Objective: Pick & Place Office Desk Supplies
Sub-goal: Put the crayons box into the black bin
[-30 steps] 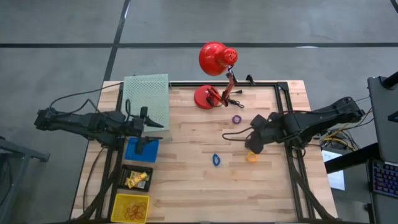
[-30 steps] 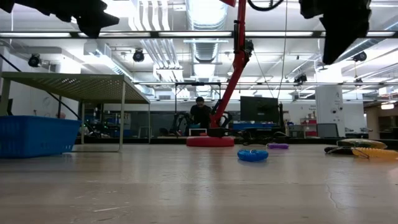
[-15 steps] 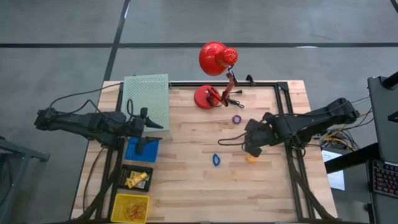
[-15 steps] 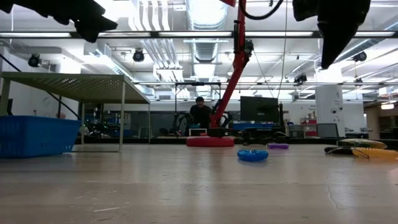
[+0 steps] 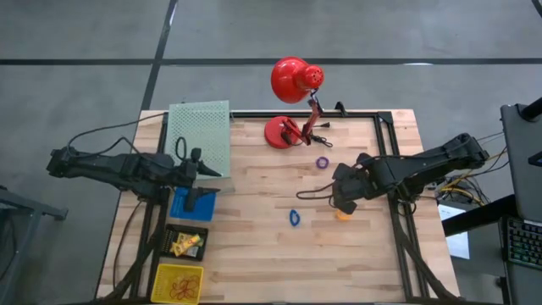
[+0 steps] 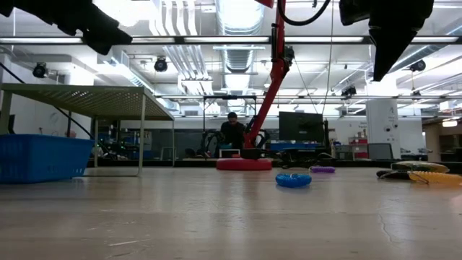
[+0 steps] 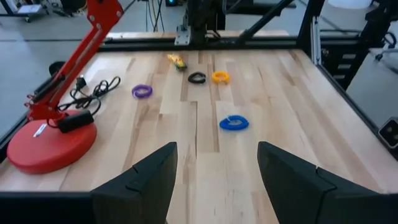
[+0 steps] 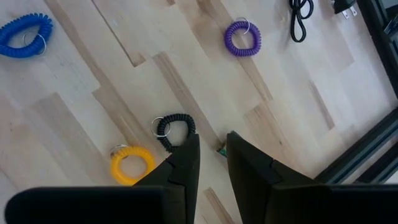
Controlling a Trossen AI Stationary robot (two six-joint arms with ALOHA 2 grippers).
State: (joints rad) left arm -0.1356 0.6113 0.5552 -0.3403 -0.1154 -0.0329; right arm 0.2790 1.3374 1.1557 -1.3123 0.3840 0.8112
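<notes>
From above: right gripper (image 5: 343, 196) over the table's right half, hiding the black ring, blue ring (image 5: 294, 218) at its seven o'clock. Right wrist: fingers narrowly parted above black ring (image 8: 172, 130), gripping nothing. Left wrist: left gripper (image 7: 214, 171) partly open, empty.

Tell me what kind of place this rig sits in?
Looks like an indoor robotics lab or workshop: exposed ceiling ducts and strip lights, monitors on benches behind, a person seated at the back, and a wooden bench table framed in black rails.

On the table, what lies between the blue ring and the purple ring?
Nothing: only bare wood between the blue ring and purple ring, clearest in the left wrist view.
</notes>
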